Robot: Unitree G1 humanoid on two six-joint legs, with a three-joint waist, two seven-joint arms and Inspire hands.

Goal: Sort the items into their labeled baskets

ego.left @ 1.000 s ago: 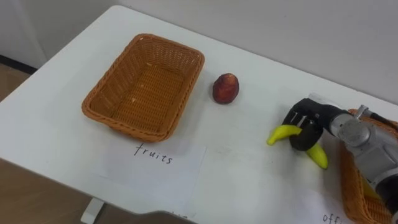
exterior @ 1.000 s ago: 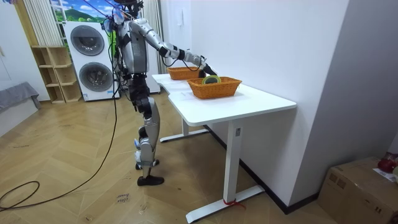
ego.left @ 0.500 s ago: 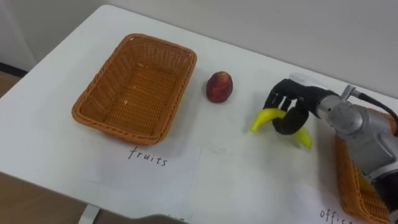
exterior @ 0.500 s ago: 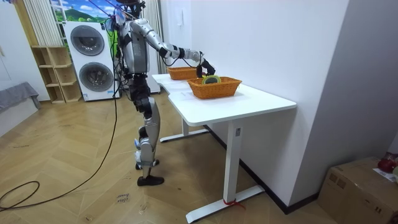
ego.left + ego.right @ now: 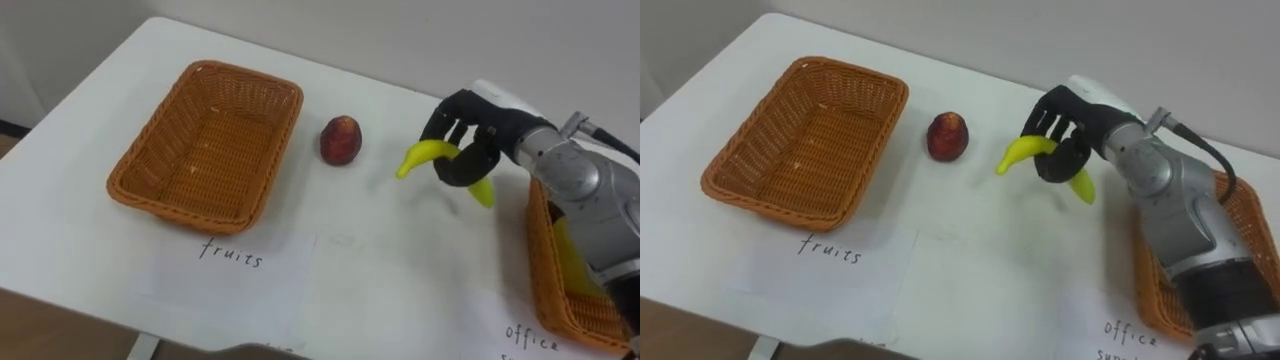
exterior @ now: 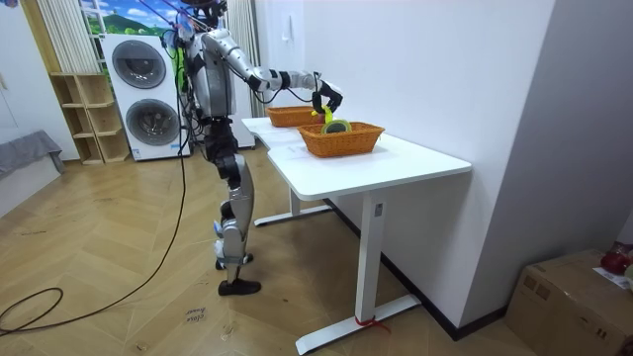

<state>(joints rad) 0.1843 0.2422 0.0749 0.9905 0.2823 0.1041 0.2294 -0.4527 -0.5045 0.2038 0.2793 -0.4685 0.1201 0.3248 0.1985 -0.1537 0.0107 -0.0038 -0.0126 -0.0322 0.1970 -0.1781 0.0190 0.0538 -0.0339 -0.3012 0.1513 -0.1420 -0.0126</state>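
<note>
Left eye view: right hand [image 5: 478, 135] has its fingers curled round the banana [image 5: 424, 154] at mid-length. It's held over the tabletop [image 5: 400, 270], btwn the red fruit [image 5: 340, 139] and the office basket [image 5: 537, 265]; room view suggests it's lifted clear. Main risk, imo: the fruit basket [image 5: 180, 208] sits well apart on the robot's left, a long reach for this arm. The grip is at the middle only, both ends free, so the smooth skin could pivot or slip out en route and drop on the tabletop. A low pass could clip the red fruit, which lies just beside that basket; being round, it would roll, poss. off the edge. Releasing too low could catch the rim and shove the light basket. Materials: tabletop is white, hard, smooth, w/ a rounded corner. Both baskets are rectangular orange-brown wicker w/ ribbed, sloping walls; the fruit one is empty, the other holds something yellow, can't tell what. Paper sheet [image 5: 240, 275] is thin, flat, handwritten. Hand has dark fingers, a white shell and a grey metal wrist. Banana is curved, yellow-green, glossy. Red fruit is small, rounded, w/ mottled dark-red skin.
</note>
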